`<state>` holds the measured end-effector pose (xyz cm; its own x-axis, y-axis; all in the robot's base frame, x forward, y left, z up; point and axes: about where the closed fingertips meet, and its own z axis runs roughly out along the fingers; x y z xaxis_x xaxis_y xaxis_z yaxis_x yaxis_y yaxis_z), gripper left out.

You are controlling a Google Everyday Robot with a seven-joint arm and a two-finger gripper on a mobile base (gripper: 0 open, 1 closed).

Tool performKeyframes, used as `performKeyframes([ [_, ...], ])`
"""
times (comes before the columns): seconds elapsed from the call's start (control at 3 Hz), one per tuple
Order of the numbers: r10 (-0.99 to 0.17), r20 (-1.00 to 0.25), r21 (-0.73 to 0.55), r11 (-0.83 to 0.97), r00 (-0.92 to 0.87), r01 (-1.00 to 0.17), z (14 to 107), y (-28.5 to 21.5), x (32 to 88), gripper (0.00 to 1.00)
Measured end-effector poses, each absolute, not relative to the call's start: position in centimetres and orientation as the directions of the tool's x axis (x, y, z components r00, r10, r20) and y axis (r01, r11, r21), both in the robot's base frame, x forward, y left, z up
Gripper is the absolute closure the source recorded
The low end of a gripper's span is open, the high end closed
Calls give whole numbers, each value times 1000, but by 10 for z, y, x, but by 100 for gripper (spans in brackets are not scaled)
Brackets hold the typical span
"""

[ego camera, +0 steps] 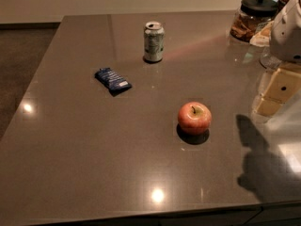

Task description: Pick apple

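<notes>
The apple (194, 117) is round and red-orange with a yellowish top and a short dark stem. It stands upright on the grey-brown countertop (94, 164), right of centre. My gripper (275, 95), white with pale yellow parts, hangs at the right edge of the camera view. It is to the right of the apple, well above the counter and apart from the apple. Its shadow falls on the counter at the lower right.
A silver-green soda can (154, 42) stands at the back centre. A dark blue snack packet (113, 80) lies left of centre. A glass jar with a black lid (254, 17) stands at the back right corner. The counter's left and front edges drop off.
</notes>
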<state>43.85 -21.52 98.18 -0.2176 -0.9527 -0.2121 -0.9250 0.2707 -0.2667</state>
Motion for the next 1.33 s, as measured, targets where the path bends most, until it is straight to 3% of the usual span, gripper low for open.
performKeyframes([
  [0.67,-948,-244,-260,267,-205,-928,978,-208,439,0],
  [1.33,-919,-366,-143,211,-146,-967,942,-161,434,0],
])
